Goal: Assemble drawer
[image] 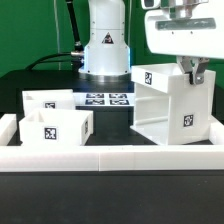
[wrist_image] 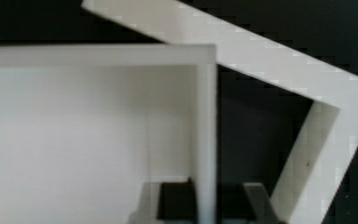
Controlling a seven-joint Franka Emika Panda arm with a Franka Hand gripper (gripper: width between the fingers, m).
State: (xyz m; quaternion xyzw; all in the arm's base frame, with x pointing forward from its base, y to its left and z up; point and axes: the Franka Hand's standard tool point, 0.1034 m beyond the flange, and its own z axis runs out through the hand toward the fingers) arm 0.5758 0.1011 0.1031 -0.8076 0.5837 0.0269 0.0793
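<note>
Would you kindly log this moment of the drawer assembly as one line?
hand: straddling casing wall, closed on it | near tray, far tray: outside casing, exterior view's left

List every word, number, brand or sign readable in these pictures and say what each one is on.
Words, numbers, brands: none readable in either view.
Black-and-white square tags, patterns only with no letters: on the casing, the front tray and the marker board.
Small dark mark on the arm's base: too blurred to read.
</note>
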